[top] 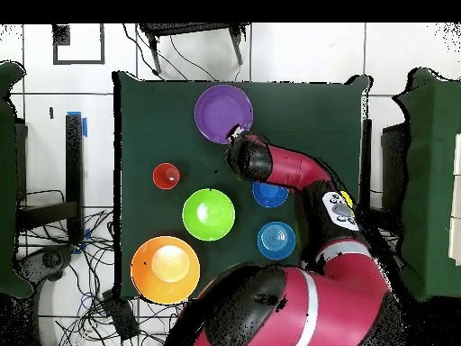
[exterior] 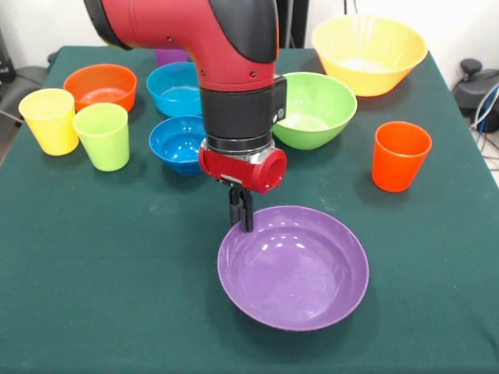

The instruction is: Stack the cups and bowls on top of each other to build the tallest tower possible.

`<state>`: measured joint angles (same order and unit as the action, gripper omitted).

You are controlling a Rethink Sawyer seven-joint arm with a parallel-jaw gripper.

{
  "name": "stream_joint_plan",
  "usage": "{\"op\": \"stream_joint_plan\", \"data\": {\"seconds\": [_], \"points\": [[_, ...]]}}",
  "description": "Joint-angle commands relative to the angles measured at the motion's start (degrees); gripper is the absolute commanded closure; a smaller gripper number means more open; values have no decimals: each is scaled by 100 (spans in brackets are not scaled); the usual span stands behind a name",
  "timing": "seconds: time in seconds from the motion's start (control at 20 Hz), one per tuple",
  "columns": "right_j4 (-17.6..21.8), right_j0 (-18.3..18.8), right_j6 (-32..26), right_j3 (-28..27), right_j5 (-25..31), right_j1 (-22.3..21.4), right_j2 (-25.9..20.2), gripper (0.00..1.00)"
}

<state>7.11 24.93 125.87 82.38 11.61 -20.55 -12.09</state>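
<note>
Arm (exterior: 210,39) is reaching down to the purple bowl (exterior: 300,273).
The gripper (exterior: 245,219) is pinching the bowl's far rim with its fingers pressed together; the bowl is sitting on the green table (exterior: 101,265), the orange-red cup (exterior: 400,156) is standing apart.

A dark green cloth (exterior: 93,265) covers the table, which sits on a pale tiled floor (top: 306,54), with black cables (top: 76,239) trailing alongside it.
</note>
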Motion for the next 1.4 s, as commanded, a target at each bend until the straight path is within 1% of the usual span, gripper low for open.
{"op": "stream_joint_plan", "data": {"seconds": [0.05, 0.15, 0.4, 0.65, 0.7, 0.95, 1.05, 1.1, 1.2, 1.35, 1.4], "points": [[538, 665, -1186, 174, 877, -13, -986, 100], [558, 672, -1153, 112, 928, 39, -1022, 100], [732, 710, -1045, -7, 852, 248, -1076, 100], [955, 763, -1080, -61, 780, 313, -1158, 100], [1095, 786, -1049, -58, 720, 313, -1202, 0], [1167, 866, -981, 42, 655, 309, -1294, 0], [1125, 811, -845, 50, 770, 296, -1237, 0], [1089, 845, -728, 147, 700, 289, -1288, 0], [1079, 872, -660, 273, 689, 190, -1354, 0], [958, 878, -578, 512, 938, -178, -1388, 0], [896, 870, -525, 632, 1040, -362, -1398, 0]]}}
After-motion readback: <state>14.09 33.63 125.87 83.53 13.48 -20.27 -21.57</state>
